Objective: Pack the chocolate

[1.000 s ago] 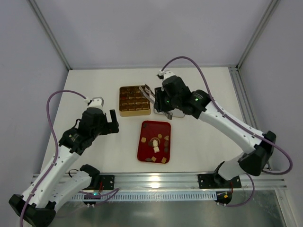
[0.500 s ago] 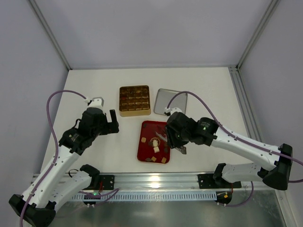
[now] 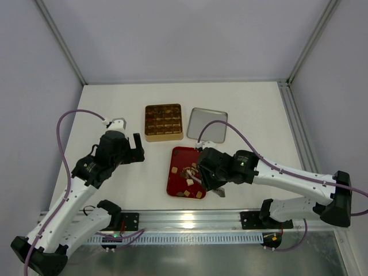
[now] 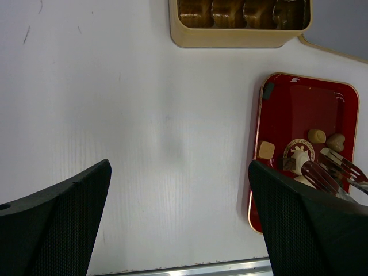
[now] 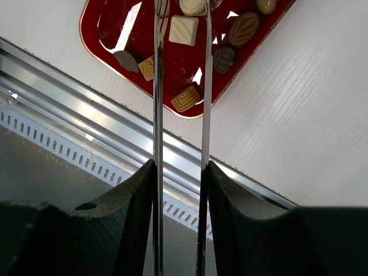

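Observation:
Several chocolate pieces (image 5: 184, 30), cream, tan and dark, lie on the red tray (image 3: 177, 156). My right gripper (image 3: 202, 177) is shut on metal tongs (image 5: 158, 86). Their two blades reach over the tray's pieces. A white square and a cream piece (image 5: 192, 6) sit between the blades; whether they are pinched I cannot tell. The gold gridded box (image 3: 164, 122) stands behind the tray and holds dark pieces. My left gripper (image 3: 137, 148) hovers open over bare table left of the tray (image 4: 305, 98), with the tong tips (image 4: 330, 167) seen at its right.
A silver lid (image 3: 207, 125) lies right of the gold box. The aluminium rail (image 5: 115, 132) runs along the table's near edge just beyond the tray. The gold box (image 4: 238, 20) is at the top of the left wrist view.
My right arm swung from beside the gold box down to the red tray, carrying the tongs and uncovering the silver lid. The left arm has not moved.

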